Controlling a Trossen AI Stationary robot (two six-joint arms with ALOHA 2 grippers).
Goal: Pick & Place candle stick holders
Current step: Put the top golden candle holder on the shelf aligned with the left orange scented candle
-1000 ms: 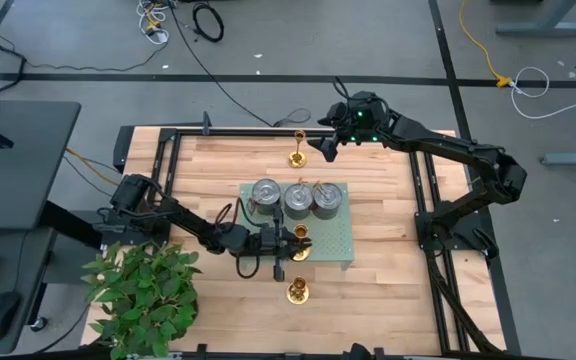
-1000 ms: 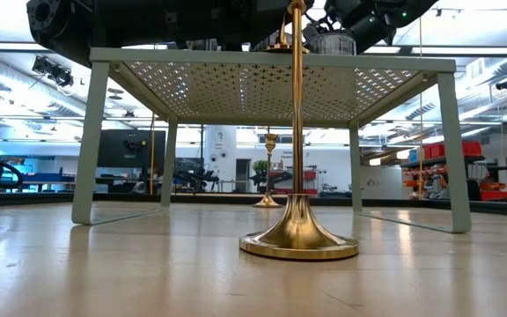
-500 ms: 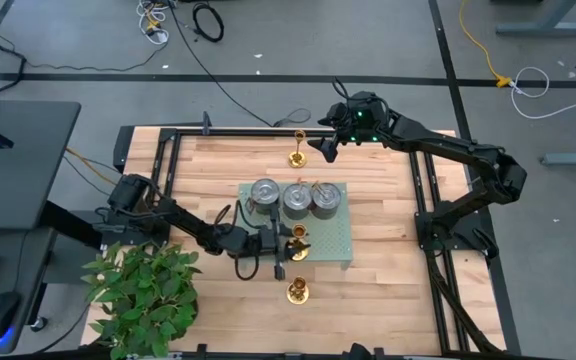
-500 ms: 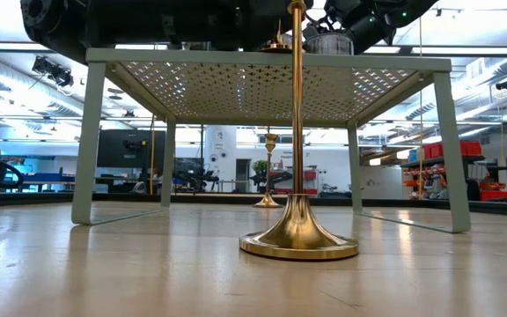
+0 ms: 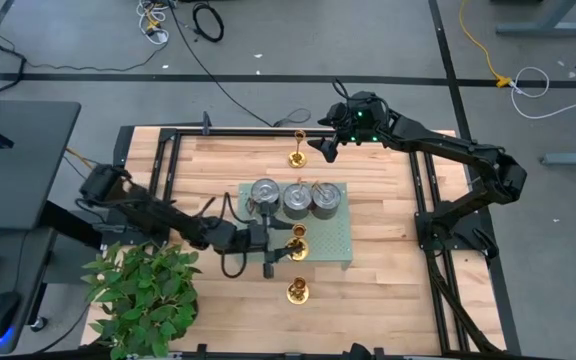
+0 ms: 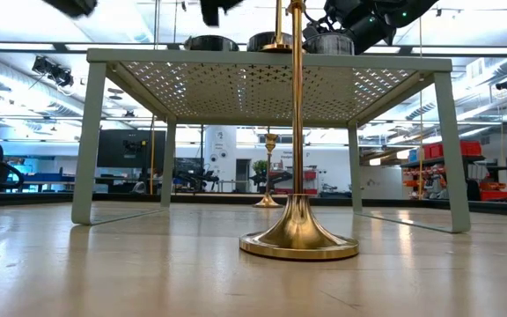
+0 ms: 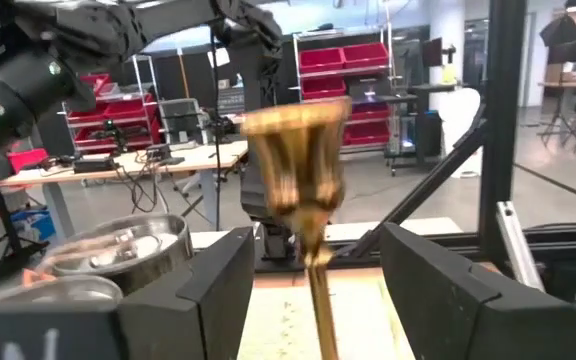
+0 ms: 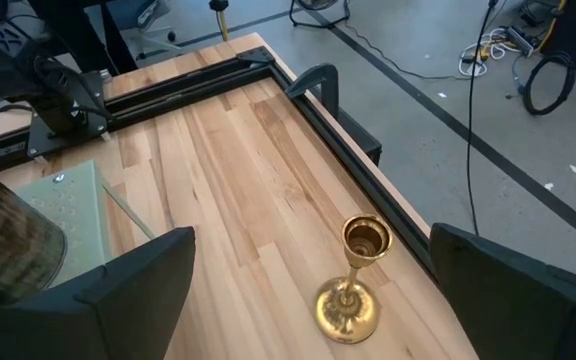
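Observation:
Three gold candle stick holders show. One (image 5: pixel 298 245) stands upright on the green perforated shelf (image 5: pixel 343 240); in the left wrist view its cup (image 7: pixel 293 150) and stem rise between the open fingers of my left gripper (image 5: pixel 280 250), with a gap on each side. A second holder (image 5: pixel 297 292) stands on its round base (image 6: pixel 298 239) on the table, in front of the shelf. The third (image 8: pixel 353 285) stands by the table's far edge, and my right gripper (image 5: pixel 318 148) hangs open just beside it without touching it.
Three round metal tins (image 5: pixel 296 198) stand in a row on the shelf's far half, close behind the holder there. A potted plant (image 5: pixel 143 290) fills the near left corner under the left arm. A black frame (image 5: pixel 168 160) runs round the table.
My left gripper has opened and let go of the candle stick holder on the shelf, then risen and drawn back a little toward the table's left edge. The holder stays upright on the shelf.

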